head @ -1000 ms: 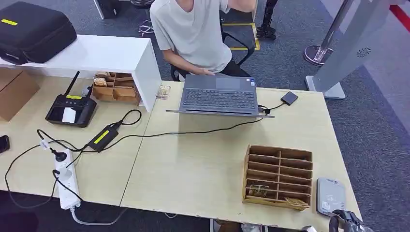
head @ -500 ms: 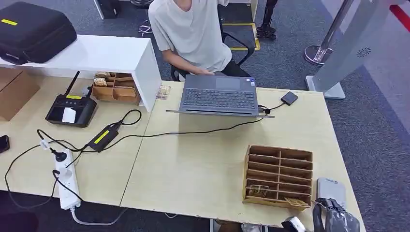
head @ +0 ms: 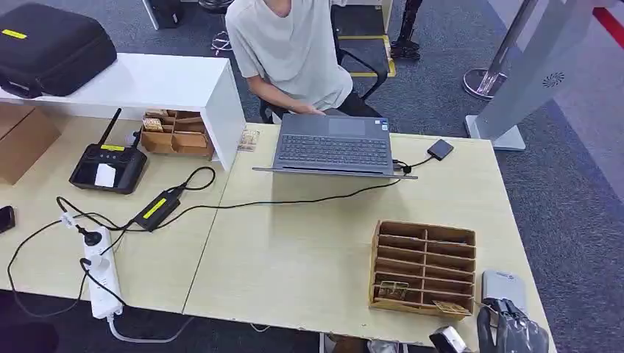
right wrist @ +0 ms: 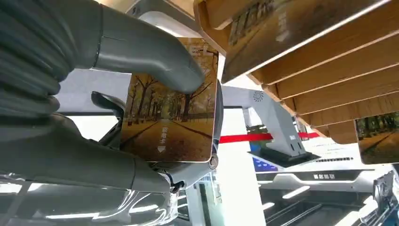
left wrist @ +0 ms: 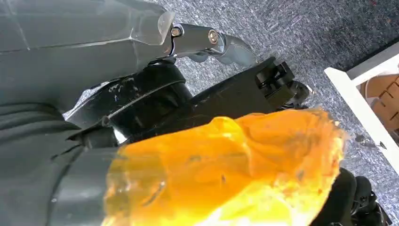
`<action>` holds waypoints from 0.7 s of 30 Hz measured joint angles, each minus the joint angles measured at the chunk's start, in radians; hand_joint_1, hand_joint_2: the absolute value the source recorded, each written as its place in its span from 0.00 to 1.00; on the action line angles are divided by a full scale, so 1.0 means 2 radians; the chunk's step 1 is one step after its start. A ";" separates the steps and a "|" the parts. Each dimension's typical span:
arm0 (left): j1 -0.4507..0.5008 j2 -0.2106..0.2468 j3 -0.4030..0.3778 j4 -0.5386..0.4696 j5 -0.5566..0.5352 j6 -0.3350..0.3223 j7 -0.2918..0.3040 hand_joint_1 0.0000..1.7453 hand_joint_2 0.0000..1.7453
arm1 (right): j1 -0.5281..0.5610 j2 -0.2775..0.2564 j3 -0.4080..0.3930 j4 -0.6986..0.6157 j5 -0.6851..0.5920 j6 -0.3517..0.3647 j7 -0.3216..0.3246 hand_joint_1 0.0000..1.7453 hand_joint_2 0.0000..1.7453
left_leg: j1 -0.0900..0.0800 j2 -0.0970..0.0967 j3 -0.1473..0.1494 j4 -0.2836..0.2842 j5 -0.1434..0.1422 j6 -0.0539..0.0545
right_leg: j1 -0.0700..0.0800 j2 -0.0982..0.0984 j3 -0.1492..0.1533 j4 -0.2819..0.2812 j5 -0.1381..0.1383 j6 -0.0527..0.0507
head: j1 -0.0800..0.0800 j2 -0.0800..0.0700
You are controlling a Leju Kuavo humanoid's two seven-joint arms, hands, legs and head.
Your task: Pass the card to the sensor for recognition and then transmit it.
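Grey reader (head: 502,285) at the desk's (head: 309,257) near right corner is now half covered: over the last second the right hand (head: 511,329) has moved level from the corner to hang over its near end, beside the wooden slotted rack (head: 424,266). That hand pinches the autumn-tree card (right wrist: 170,113) between thumb (right wrist: 146,52) and fingers. Left hand (left wrist: 155,99) hangs over the carpet, its grasp unclear
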State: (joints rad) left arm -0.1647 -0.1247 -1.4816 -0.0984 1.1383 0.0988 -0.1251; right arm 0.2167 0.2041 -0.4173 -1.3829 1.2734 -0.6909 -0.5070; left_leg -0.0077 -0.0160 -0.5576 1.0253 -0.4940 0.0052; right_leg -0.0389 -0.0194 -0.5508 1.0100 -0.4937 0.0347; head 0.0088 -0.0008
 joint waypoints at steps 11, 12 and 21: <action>-0.001 0.000 0.000 0.000 0.000 0.000 0.004 0.00 0.00 | -0.059 0.005 -0.113 -0.016 0.050 0.000 -0.083 1.00 1.00 | 0.000 0.000 0.000 0.000 0.000 0.000 | 0.000 0.000 0.000 0.000 0.000 0.000 | 0.000 0.000; -0.001 0.000 0.000 0.000 0.000 0.000 0.005 0.00 0.00 | -0.066 0.005 -0.130 -0.014 0.056 0.000 -0.087 1.00 1.00 | 0.000 0.000 0.000 0.000 0.000 0.000 | 0.000 0.000 0.000 0.000 0.000 0.000 | 0.000 0.000; -0.002 0.000 0.000 0.000 0.000 0.000 0.008 0.00 0.00 | -0.102 0.002 -0.212 0.003 0.101 0.000 -0.062 1.00 1.00 | 0.000 0.000 0.000 0.000 0.000 0.000 | 0.000 0.000 0.000 0.000 0.000 0.000 | 0.000 0.000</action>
State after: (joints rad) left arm -0.1687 -0.1247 -1.4817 -0.0984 1.1387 0.0980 -0.1087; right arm 0.0137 0.2090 -0.8412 -1.3771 1.4752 -0.6916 -0.6306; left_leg -0.0079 -0.0155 -0.5576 1.0256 -0.4940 0.0053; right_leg -0.0389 -0.0192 -0.5509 1.0098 -0.4934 0.0349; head 0.0084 -0.0008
